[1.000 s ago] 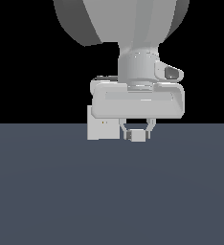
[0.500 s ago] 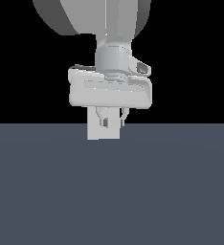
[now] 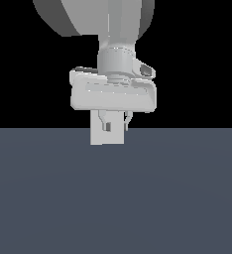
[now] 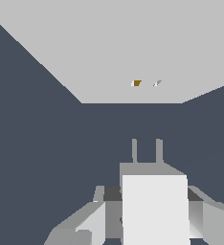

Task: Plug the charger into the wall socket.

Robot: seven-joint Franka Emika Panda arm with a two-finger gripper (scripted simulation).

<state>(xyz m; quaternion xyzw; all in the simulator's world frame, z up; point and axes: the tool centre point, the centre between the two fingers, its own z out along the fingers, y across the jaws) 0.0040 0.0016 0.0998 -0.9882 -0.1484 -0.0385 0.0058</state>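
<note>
A large grey robot arm (image 3: 113,30) reaches down from the top of the frame against a black background. Its pale gripper (image 3: 115,122) hangs just above a flat dark blue-grey floor (image 3: 116,198). Directly behind the fingers stands the wall socket (image 3: 108,135), an off-white upright plate, partly hidden by the gripper body. The fingers sit apart, with the charger's width between them.

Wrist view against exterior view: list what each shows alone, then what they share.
Only the wrist view shows the charger as a block with two prongs aimed at the wall socket, a gap between them, and the socket's two tiny holes. Only the exterior view shows the arm's wrist and hand body from outside, above the dark floor. Both show the socket and the gripper; its jaws sit at either side of the charger.
</note>
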